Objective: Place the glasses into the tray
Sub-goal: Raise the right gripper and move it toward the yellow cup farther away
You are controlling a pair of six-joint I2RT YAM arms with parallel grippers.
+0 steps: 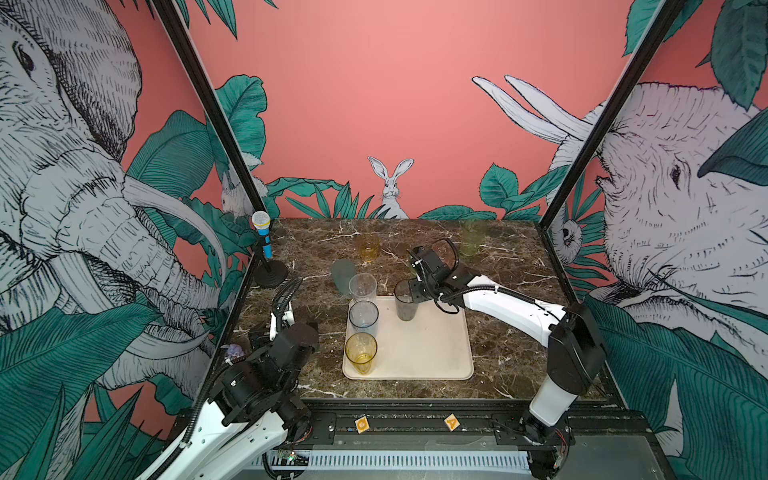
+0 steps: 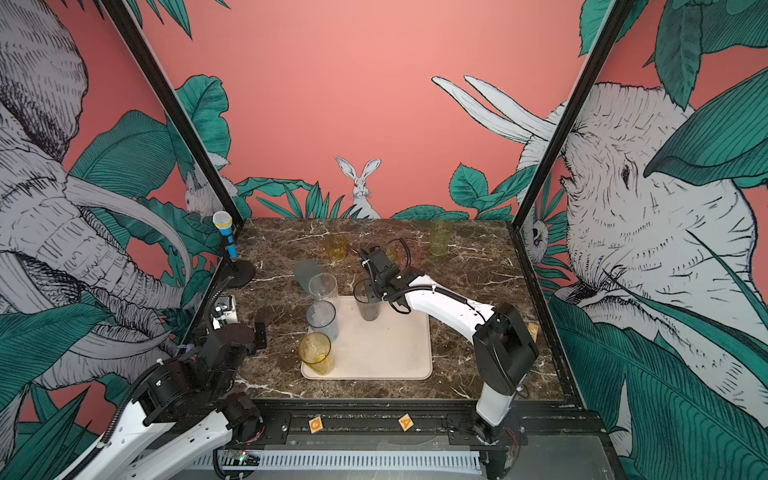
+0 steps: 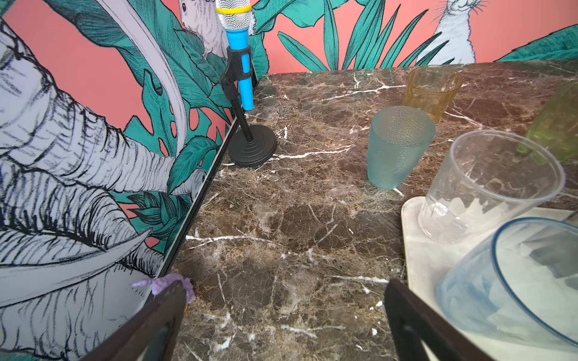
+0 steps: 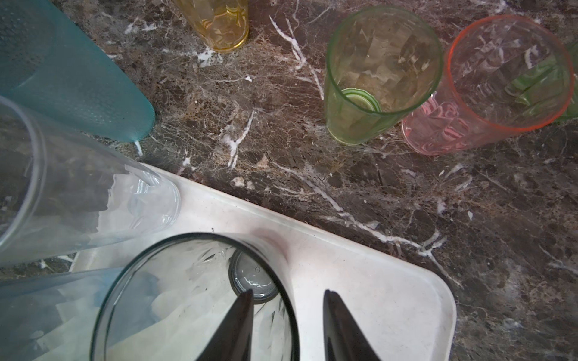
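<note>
— Glasses in the tray (image 1: 432, 349), how many?
— Four, all upright. The clear glass (image 1: 363, 289), blue glass (image 1: 363, 318) and yellow glass (image 1: 360, 353) line its left edge. The grey glass (image 1: 406, 307) stands at its far edge.
— Right gripper (image 4: 287, 292)?
— At the grey glass, jaws apart: one finger inside the rim, one outside.
— Left gripper (image 3: 286, 283)?
— Spread wide, nothing between, over the table (image 3: 281, 218) left of the tray.
— Other glasses?
— On the table beyond the tray. The teal glass (image 1: 343, 276) is just off the far left corner and the amber glass (image 1: 368, 247) farther back. The short green glass (image 4: 375, 78) and pink glass (image 4: 500, 84) stand side by side. The tall green glass (image 1: 471, 237) is near the back edge.
</note>
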